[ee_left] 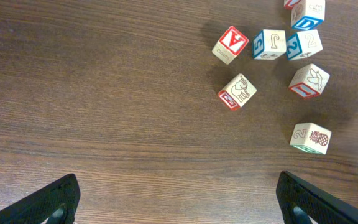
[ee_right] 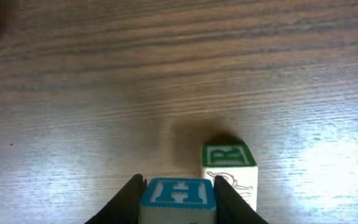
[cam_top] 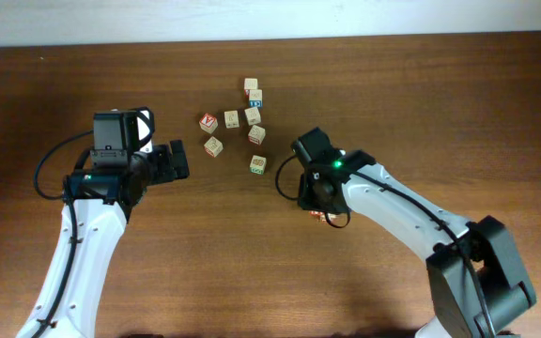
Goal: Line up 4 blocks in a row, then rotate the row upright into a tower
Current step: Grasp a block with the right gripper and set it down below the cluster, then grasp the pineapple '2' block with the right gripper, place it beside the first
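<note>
From the overhead camera I see my right gripper (cam_top: 324, 214) down and to the right of the pale wooden cube with a pineapple picture and a green side (cam_top: 258, 164), but the arm hides whatever sits in it. The right wrist view settles that — the fingers (ee_right: 129, 199) are clamped on a pale wooden cube with a blue H on its side. A second pale cube with a green-printed side (ee_right: 229, 163) stands just beside it, against one finger.

My left gripper (cam_top: 178, 160) is well to the left of the pineapple cube, jaws spread wide over bare wood. Its wrist camera gives detail the overhead blurs — beyond the pineapple cube is a bird-printed cube with a red side (ee_left: 309, 81). Further left of that is an elephant-printed cube with a red side (ee_left: 237, 91).
</note>
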You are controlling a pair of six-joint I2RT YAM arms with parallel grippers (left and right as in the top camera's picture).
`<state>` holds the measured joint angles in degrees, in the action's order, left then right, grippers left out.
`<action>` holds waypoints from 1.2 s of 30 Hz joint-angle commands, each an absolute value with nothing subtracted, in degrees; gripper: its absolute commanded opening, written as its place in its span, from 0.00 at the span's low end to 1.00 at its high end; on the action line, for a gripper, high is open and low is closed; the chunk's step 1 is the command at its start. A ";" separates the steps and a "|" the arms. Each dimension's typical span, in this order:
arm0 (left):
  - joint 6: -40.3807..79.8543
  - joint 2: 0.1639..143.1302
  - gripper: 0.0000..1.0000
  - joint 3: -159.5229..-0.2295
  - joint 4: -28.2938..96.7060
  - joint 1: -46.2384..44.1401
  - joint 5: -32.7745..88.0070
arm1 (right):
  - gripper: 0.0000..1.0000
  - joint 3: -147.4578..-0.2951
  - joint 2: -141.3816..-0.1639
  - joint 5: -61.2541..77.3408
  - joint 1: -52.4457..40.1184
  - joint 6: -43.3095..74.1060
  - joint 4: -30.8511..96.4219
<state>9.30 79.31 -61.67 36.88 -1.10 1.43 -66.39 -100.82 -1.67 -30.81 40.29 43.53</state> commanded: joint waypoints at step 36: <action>9.80 79.40 0.99 -61.98 37.19 -0.99 1.21 | 0.23 -92.29 -122.52 -4.21 -37.12 32.77 36.47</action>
